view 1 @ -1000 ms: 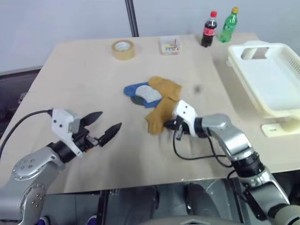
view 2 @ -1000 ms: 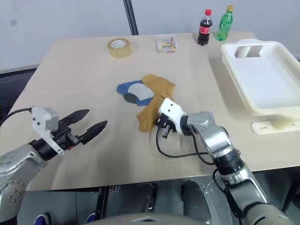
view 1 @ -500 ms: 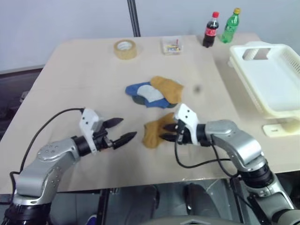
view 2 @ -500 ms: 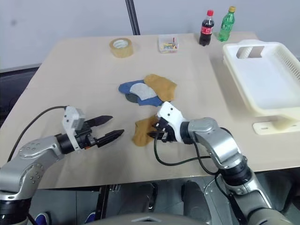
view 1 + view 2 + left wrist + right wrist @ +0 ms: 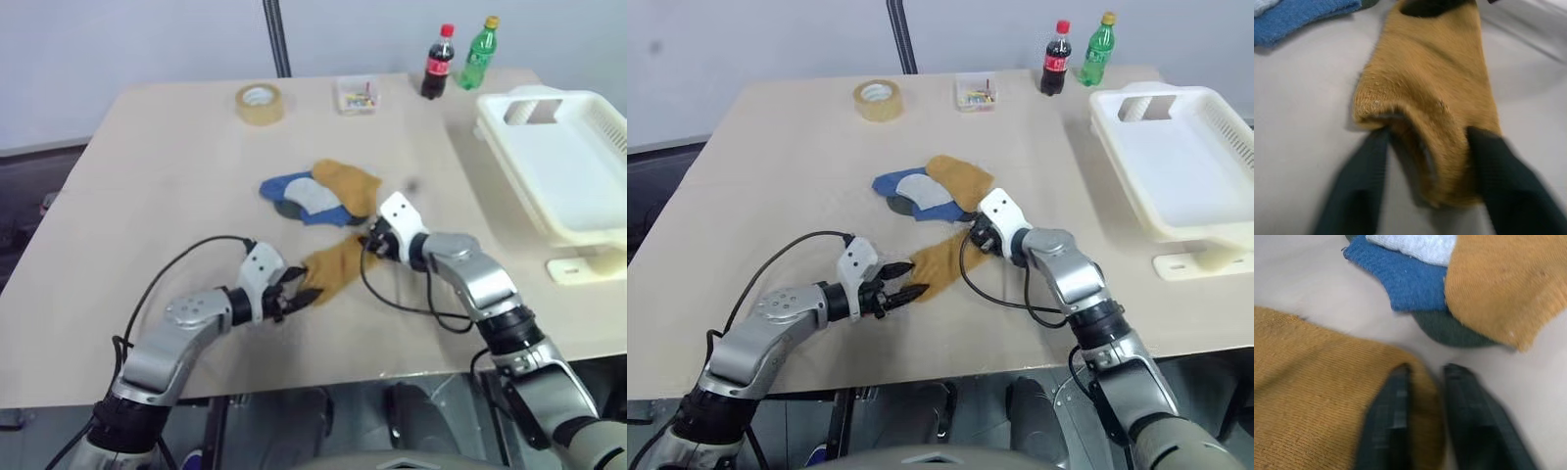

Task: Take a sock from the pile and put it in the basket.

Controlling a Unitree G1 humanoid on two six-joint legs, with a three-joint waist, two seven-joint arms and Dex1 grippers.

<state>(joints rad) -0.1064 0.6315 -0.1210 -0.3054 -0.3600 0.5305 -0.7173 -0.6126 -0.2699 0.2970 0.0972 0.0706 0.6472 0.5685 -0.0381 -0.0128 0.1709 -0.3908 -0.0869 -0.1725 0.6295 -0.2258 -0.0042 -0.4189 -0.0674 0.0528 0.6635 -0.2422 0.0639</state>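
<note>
1. On the tan table, far side, 4 items unrelated to the task: a roll of tan tape, a small clear box with coloured contents too small to identify, a dark cola bottle and a green bottle, both upright, close together, near the far right corner.
2. Right edge: the white basket, slotted sides, handle cut-out at its far end; its right side is cut off by the frame. Nothing stands between it and the socks.
3. Table centre: the pile, holding blue, pale grey-white, dark grey and 1 mustard sock, overlapping one another.
4. Just near of the pile, apart from it: 1 mustard sock, lying flat, long axis running from near left to far right.
5. Left gripper: at the sock's near left end, 1 dark finger on each side of the bunched fabric, jaws partly closed around it; a firm pinch cannot be confirmed.
6. Right gripper: at the sock's far right end, jaws partly open, closing at the edge of the fabric, 1 finger over it.
7. Black cables loop over the table beside each arm; the right-hand cable hides a little of the surface near the sock.
</note>
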